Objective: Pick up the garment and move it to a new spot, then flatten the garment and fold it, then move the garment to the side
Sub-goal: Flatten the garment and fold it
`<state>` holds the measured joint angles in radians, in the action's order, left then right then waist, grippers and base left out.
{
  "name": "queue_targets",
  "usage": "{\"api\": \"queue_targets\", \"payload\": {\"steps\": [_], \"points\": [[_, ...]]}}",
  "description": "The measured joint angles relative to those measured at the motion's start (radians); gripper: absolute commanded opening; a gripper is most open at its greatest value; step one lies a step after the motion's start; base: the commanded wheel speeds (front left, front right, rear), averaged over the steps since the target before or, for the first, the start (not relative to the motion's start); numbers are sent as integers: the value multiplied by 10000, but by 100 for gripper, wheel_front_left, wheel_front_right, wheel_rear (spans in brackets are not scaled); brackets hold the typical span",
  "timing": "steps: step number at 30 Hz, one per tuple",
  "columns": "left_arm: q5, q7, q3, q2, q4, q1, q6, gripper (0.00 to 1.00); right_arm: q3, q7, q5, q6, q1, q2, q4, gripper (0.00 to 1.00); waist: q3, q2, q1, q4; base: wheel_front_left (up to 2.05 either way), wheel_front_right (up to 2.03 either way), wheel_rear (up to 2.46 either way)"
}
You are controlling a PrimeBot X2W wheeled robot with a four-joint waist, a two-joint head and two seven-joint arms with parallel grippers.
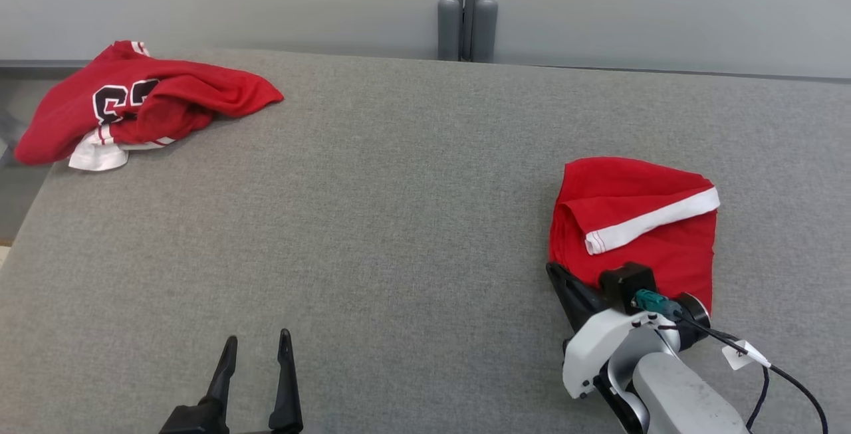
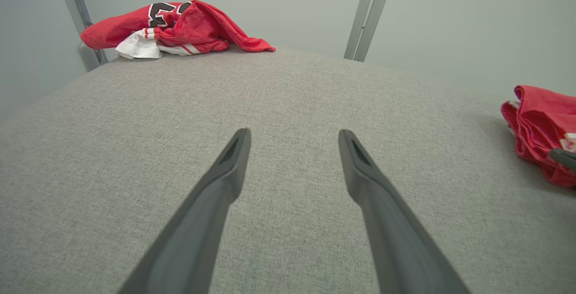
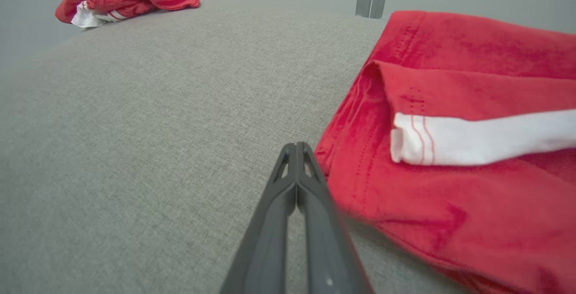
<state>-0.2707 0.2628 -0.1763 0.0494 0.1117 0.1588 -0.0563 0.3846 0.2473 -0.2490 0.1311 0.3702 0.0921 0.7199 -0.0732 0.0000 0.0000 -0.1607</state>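
A folded red garment (image 1: 631,221) with a white band across it lies on the right side of the grey cloth-covered table (image 1: 399,221). It also appears in the right wrist view (image 3: 450,82) and at the right edge of the left wrist view (image 2: 540,123). My right gripper (image 1: 553,269) is shut with nothing between its fingers. Its tips (image 3: 295,146) rest low on the table, just beside the garment's near left edge. My left gripper (image 1: 256,341) stands open over bare table at the lower left (image 2: 292,136), holding nothing.
A second red garment (image 1: 133,102) with black numbers and white trim lies crumpled at the table's far left corner (image 2: 180,28), partly over the edge. Grey upright posts (image 1: 467,8) stand behind the table's far edge against a pale wall.
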Motion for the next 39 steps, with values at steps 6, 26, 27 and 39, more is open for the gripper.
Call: {"api": "queue_targets", "payload": {"steps": [6, 26, 27, 39], "points": [[0, 0, 221, 0, -29, 213, -25, 100, -56, 94, -502, 0, -635, 433, -924, 0, 403, 0, 0, 315, 0, 0, 0], [42, 0, 731, 0, -408, 759, -42, 100, -3440, 153, -238, -2, -3897, 1534, -3985, 0, 1166, 1, 0, 1372, 0, 0, 0], [46, 0, 725, 0, -433, 741, -42, 100, -3465, 153, -232, -2, -3796, 1498, -3977, 0, 1106, 0, 0, 1360, 0, 0, 0], [157, 0, 209, 0, -337, -81, 107, 100, -2669, -619, -61, 0, -761, 1358, -2086, 0, -99, 1, 0, 912, 0, 0, 0]]}}
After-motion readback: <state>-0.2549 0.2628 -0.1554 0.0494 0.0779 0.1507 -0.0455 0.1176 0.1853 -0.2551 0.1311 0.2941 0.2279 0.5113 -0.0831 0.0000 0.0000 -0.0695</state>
